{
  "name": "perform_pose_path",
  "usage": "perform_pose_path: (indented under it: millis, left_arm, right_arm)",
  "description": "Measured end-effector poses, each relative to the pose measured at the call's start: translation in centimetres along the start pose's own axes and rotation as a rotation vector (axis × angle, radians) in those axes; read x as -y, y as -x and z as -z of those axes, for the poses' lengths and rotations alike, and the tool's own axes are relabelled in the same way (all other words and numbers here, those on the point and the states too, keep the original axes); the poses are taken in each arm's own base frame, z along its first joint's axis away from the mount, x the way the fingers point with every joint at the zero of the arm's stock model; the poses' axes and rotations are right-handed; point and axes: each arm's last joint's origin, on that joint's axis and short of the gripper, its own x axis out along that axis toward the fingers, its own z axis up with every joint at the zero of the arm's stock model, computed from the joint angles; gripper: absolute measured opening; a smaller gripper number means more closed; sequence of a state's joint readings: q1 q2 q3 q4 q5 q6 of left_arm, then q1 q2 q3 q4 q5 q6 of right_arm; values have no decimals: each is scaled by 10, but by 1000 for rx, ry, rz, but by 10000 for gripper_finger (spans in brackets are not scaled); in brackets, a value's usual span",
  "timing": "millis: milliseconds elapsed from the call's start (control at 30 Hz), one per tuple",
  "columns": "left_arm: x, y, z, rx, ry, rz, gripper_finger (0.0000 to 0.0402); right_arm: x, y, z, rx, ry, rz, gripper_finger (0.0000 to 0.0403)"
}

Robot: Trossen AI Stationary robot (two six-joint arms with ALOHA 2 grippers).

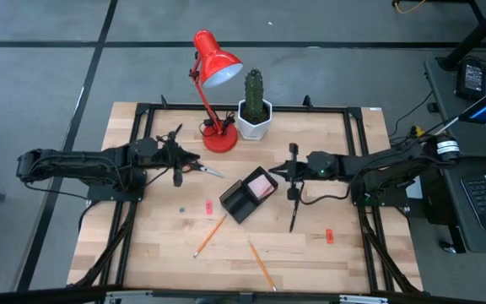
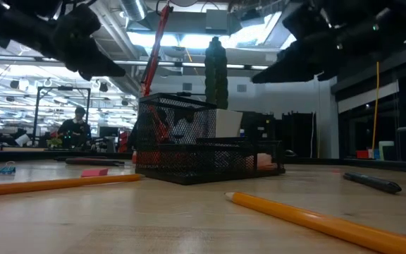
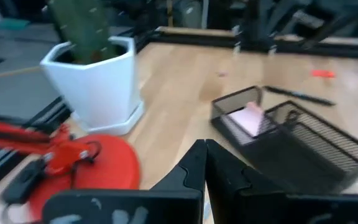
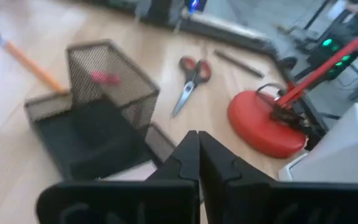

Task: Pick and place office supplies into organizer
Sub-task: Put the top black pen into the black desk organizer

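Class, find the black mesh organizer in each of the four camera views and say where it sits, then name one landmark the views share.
High view: the organizer lies mid-table, between the two grippers.
Low view: organizer at centre, in front of the cactus.
Left wrist view: organizer on the wood, right of the white pot.
Right wrist view: organizer stands left of the scissors.
Shared landmark: the red lamp, in all four views.
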State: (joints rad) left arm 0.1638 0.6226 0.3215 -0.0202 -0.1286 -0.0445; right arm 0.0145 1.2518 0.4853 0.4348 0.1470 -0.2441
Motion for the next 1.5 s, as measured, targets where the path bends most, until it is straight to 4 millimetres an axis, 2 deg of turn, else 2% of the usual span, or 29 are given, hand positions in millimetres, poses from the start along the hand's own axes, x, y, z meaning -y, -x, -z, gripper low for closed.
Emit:
perform_pose_path:
  millis: [300,633,800,1000,1200,1500]
  left_arm:
    - [-8,-4,-31,-208,123,-297,3]
    - [-34,-39,-39,-475,201,-519,4]
    - [-51,-47,-42,-604,223,-586,4]
    - [-69,-51,-37,-675,289,-599,4]
    - [-82,-47,-30,-752,313,-620,4]
    - [-101,-40,-28,-768,323,-669,17]
  right_arm:
    - [10,3,19,27,-59,65,7]
    - [12,3,17,46,16,76,8]
    - [16,3,18,38,5,91,8]
    - [22,3,22,9,-14,109,8]
    - [22,3,24,-4,-14,103,8]
    - [22,3,26,-24,-12,98,8]
